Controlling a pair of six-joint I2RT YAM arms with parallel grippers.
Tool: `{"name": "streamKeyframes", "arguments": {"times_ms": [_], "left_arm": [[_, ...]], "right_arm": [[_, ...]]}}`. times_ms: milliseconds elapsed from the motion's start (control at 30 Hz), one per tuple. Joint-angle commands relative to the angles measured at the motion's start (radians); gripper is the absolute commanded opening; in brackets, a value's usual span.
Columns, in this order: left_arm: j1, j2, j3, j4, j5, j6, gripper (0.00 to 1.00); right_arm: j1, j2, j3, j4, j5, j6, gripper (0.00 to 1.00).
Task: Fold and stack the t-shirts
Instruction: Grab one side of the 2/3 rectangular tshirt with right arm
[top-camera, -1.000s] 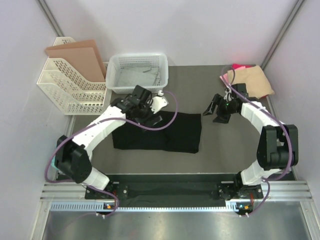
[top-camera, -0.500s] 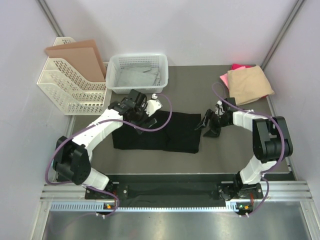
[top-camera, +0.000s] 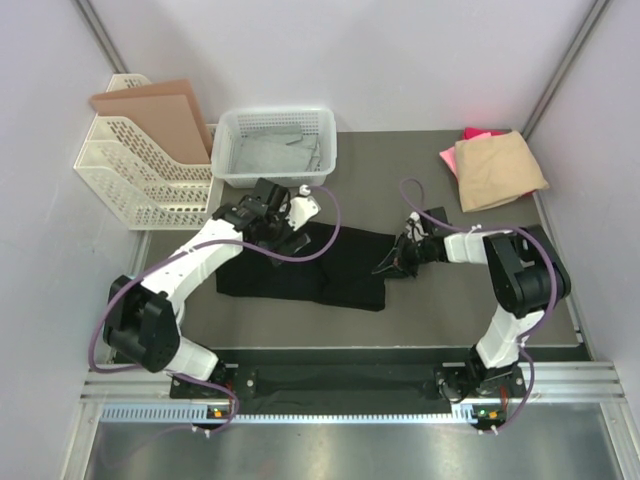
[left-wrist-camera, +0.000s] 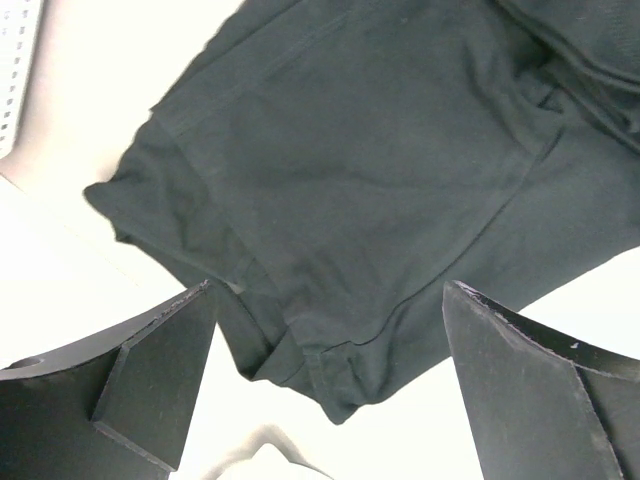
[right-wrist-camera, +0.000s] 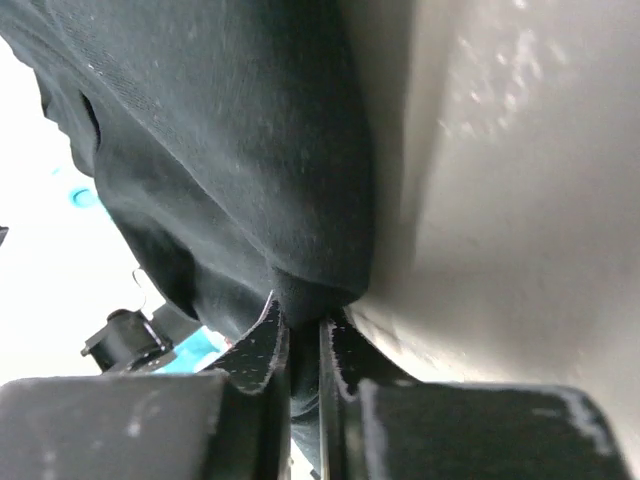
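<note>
Pinching a thin fold of the black t-shirt (top-camera: 310, 268) between nearly closed fingers, the right gripper (right-wrist-camera: 298, 315) is sitting low over the table (top-camera: 450, 300), in front of the white mesh basket (top-camera: 260, 180) and off to its right. The shirt is lying partly folded just in front of the basket, reaching past the basket's right corner, and its right edge is looking bunched where the cloth is being gripped. The left gripper (left-wrist-camera: 328, 295) is hovering just in front of the basket over the shirt's left part, its fingers standing wide apart and holding nothing. Well to the right of the basket and level with it, the tan t-shirt (top-camera: 498, 170) is resting folded on the pink t-shirt (top-camera: 478, 133), which is only peeking out. Judging by its wrinkles, the black cloth is behaving as soft, light and limp, so it is likely going to sag and trail rather than hold a shape, and a one-sided pull is risking a skewed fold. Taking it by doubled edges or corners, one on each side, is probably going to be the surest hold, since a single thin layer may be slipping out of the pinch.
</note>
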Motion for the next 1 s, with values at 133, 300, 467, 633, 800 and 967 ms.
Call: {"name": "streamKeyframes", "arguments": {"times_ms": [133, 300, 467, 633, 800, 967], "left_arm": [[0.03, -0.021, -0.059, 0.088, -0.047, 0.021, 0.99], [0.034, 0.022, -0.064, 0.1, -0.058, 0.029, 0.99], [0.033, 0.054, -0.042, 0.089, -0.032, 0.023, 0.99], [0.03, 0.079, 0.002, 0.051, 0.005, -0.002, 0.99], [0.03, 0.026, 0.019, 0.005, 0.028, -0.006, 0.99], [0.034, -0.073, -0.017, -0.006, 0.028, 0.003, 0.99]], "right_arm": [[-0.05, -0.131, -0.042, -0.226, 0.271, -0.072, 0.0], [-0.15, -0.274, 0.007, -0.396, 0.344, -0.121, 0.0], [-0.271, -0.364, 0.033, -0.484, 0.378, -0.17, 0.0], [-0.365, -0.358, 0.065, -0.559, 0.455, -0.237, 0.0], [-0.403, -0.34, 0.158, -0.634, 0.59, -0.27, 0.0], [-0.331, -0.34, 0.316, -0.688, 0.603, -0.234, 0.0]]}}
